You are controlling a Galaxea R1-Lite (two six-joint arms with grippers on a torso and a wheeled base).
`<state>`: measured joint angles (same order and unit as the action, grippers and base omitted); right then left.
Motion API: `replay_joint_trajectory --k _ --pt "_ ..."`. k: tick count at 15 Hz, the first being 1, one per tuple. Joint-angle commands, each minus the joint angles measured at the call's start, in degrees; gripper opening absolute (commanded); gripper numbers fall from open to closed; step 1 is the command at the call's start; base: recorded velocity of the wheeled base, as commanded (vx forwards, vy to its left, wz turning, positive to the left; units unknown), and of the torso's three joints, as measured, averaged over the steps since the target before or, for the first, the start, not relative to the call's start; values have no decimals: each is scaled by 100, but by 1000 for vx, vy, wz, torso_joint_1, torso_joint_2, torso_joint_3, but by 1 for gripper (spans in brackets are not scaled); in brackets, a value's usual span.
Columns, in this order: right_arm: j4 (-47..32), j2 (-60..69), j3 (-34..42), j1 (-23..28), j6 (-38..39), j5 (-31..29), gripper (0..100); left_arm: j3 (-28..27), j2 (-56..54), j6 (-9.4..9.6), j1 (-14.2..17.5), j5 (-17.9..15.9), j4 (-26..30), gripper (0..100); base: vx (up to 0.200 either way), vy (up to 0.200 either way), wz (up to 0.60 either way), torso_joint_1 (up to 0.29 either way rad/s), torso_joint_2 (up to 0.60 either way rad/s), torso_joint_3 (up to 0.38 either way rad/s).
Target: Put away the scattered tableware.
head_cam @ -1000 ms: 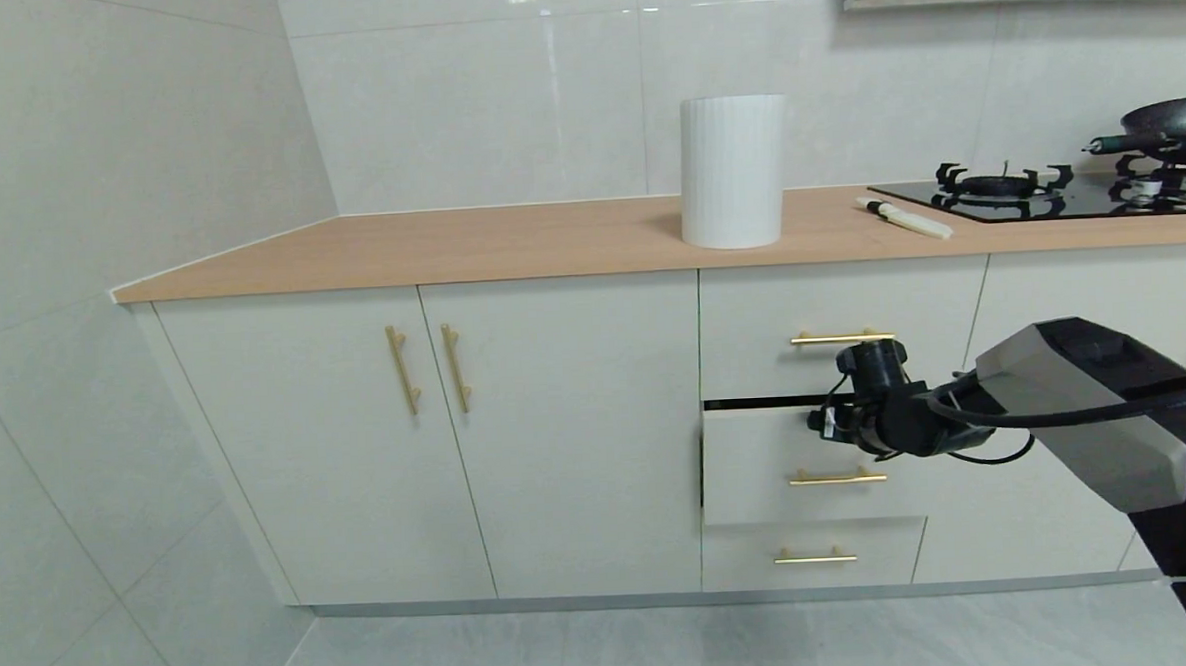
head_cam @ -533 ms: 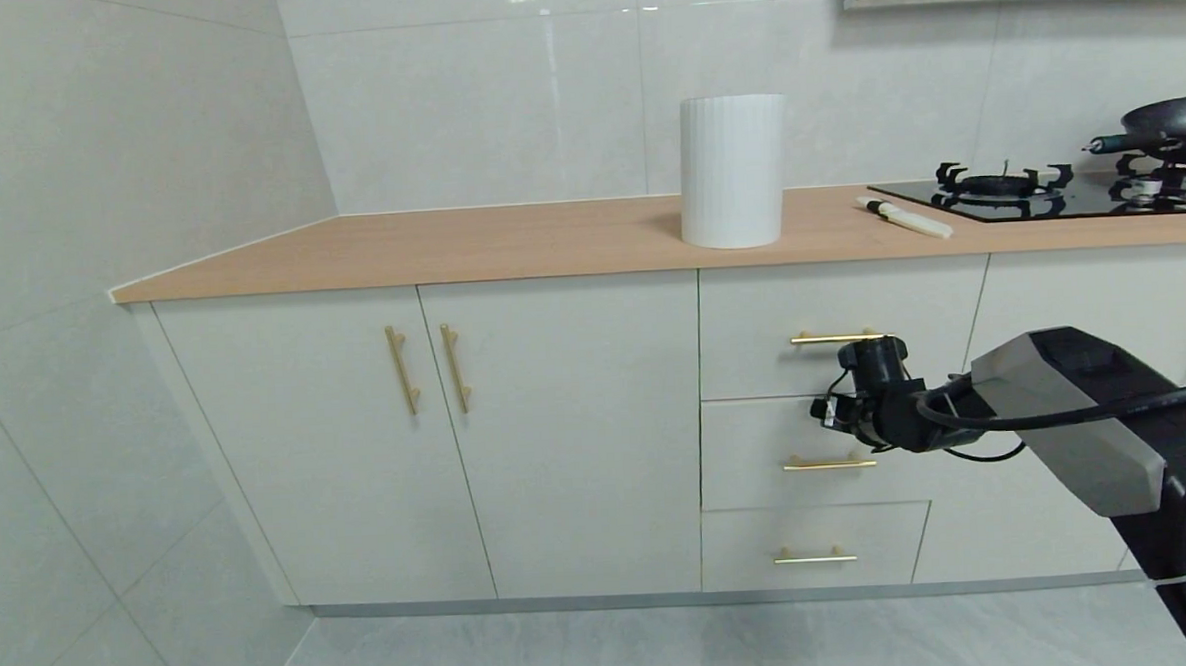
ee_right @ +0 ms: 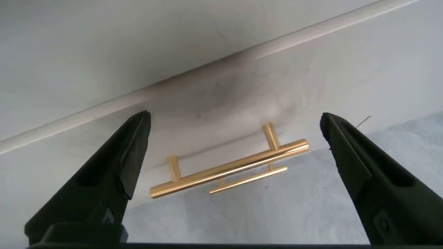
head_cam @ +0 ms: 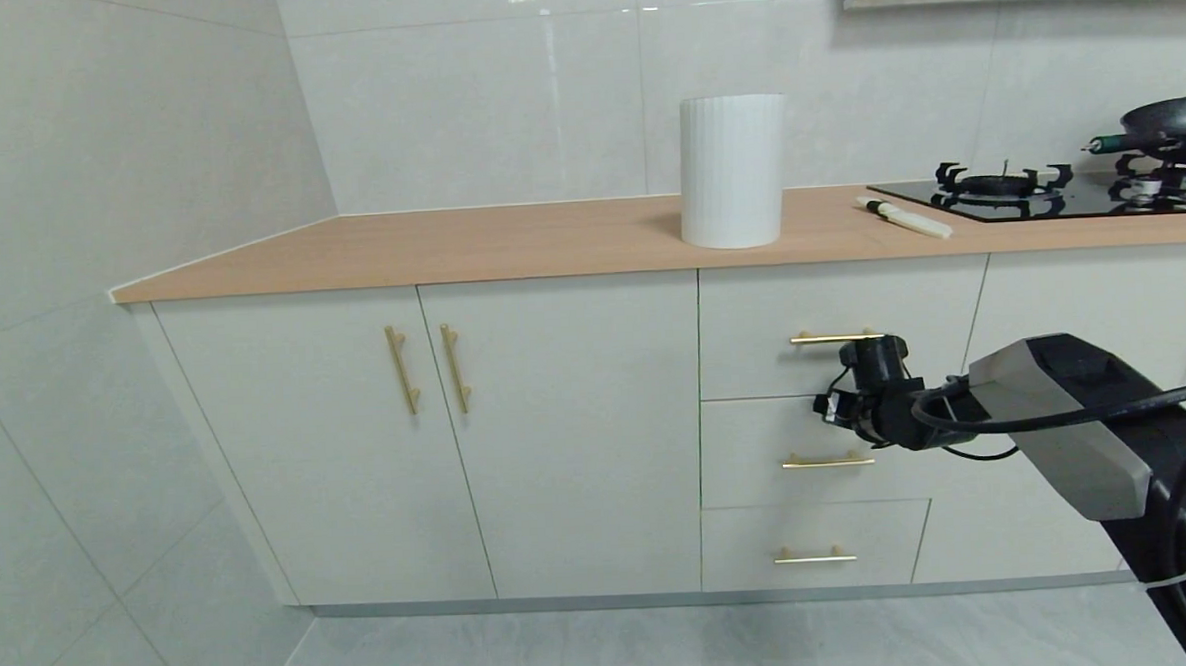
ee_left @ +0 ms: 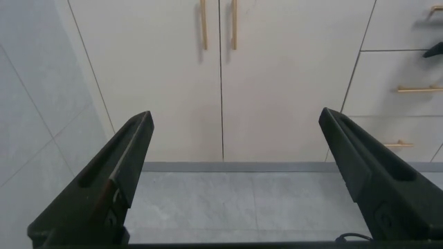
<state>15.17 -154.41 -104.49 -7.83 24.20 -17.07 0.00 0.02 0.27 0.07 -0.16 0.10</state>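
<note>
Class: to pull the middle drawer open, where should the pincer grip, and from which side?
Grip the brass bar handle mid-span, between its two posts, approaching straight from the front. The bar lies horizontal and stands off the drawer face, so a grip above and below it should fit.

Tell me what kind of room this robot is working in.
Most likely a home-style kitchen. A gas hob with a black pan on it sits at the end of a wooden countertop. Pale cabinets with brass handles run beneath it, and the walls are tiled.
</note>
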Motion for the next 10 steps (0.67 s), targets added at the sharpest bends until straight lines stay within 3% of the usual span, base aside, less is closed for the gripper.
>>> replay_joint_trajectory --k 1,6,10 --pt "39 -81 -107 18 6 -69 100 0 -2 0 1 -2 -1 100 0 0 0 0 0 0" --pt "-14 60 25 27 6 -148 100 0 -2 0 1 -2 -1 100 0 0 0 0 0 0" --pt "-207 2064 2055 -52 6 -104 100 0 -2 0 1 -2 -1 100 0 0 0 0 0 0"
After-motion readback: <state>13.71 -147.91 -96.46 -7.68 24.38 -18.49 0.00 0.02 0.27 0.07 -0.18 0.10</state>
